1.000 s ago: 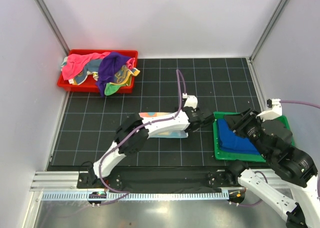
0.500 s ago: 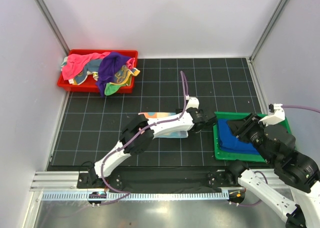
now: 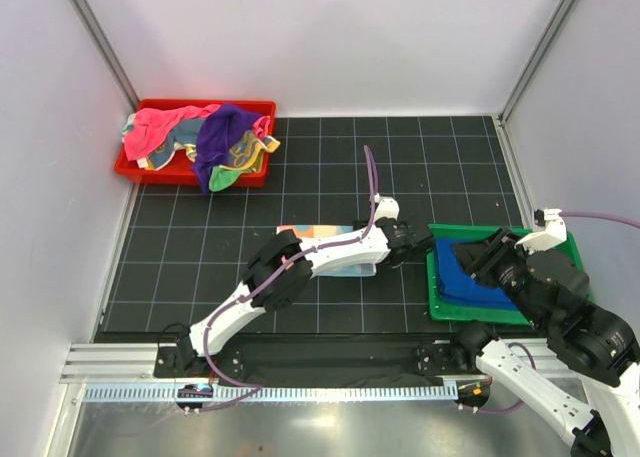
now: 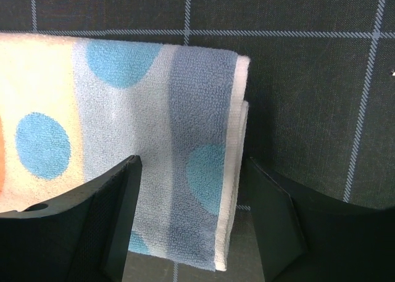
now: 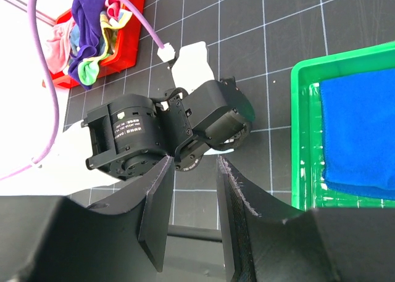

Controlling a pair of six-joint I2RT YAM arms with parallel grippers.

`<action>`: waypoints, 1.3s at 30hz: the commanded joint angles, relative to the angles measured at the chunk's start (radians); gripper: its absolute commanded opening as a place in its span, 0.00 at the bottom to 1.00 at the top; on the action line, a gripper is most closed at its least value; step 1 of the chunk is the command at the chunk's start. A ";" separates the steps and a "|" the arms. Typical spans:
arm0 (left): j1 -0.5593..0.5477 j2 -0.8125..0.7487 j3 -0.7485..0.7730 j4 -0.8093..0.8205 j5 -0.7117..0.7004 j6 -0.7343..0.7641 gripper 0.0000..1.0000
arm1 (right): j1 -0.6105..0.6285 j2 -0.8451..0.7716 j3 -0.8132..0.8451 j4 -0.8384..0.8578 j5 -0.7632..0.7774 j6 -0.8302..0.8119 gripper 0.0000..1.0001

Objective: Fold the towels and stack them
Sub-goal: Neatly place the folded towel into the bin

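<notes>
Risk at the grasp: your left fingers stand apart, straddling the near corner of the folded polka-dot towel and clamped on nothing. Close too shallow and you likely catch only the upper layer, so the fold opens on the lift.
Risk in the carry: your right fingers hover with a narrow gap between them, holding nothing, above the green tray where the royal blue towel lies folded. Bring the dotted towel there now and the two arms could meet.
Risk of drag: the terry cloth probably catches on the mat, so sliding it instead of lifting it may rumple the edge.
Towels left: an unfolded heap fills the red tray at the far left, with a purple one draped over the front rim.
Counter: a flat black mat with a pale grid; the dotted towel lies near its middle, just beside the green tray.
Room: white walls on three sides, with metal rails in the corners and along the near edge.
</notes>
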 commanded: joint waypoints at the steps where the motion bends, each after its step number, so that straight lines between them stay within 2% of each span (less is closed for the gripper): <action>1: 0.003 0.028 0.009 0.000 0.005 -0.028 0.70 | -0.002 -0.004 0.005 0.012 -0.013 -0.015 0.41; 5: 0.009 0.003 -0.053 0.017 0.003 -0.049 0.60 | -0.002 -0.004 0.009 0.007 -0.013 -0.015 0.41; 8: 0.018 -0.032 -0.122 0.058 0.012 -0.052 0.36 | -0.002 -0.003 0.019 0.003 -0.014 -0.015 0.41; 10: 0.023 -0.050 -0.153 0.096 0.023 -0.040 0.26 | -0.002 0.000 0.029 0.001 -0.014 -0.018 0.41; 11: 0.026 -0.067 -0.166 0.110 0.029 -0.031 0.17 | -0.002 0.003 0.034 0.001 -0.014 -0.020 0.41; 13: 0.027 -0.082 -0.192 0.135 0.052 -0.002 0.10 | -0.003 0.009 0.046 -0.005 -0.013 -0.024 0.41; 14: 0.027 -0.098 -0.195 0.150 0.063 0.006 0.02 | -0.002 0.012 0.052 -0.006 -0.011 -0.026 0.41; 27: 0.015 -0.377 -0.370 0.415 0.273 0.052 0.00 | -0.002 0.038 0.146 -0.068 0.043 -0.063 0.41; 35: -0.063 -0.334 -0.249 0.483 0.321 -0.012 0.00 | -0.002 0.045 0.189 -0.089 0.058 -0.064 0.41; 39: -0.101 -0.242 -0.061 0.491 0.347 -0.011 0.00 | -0.003 0.028 0.215 -0.109 0.063 -0.067 0.41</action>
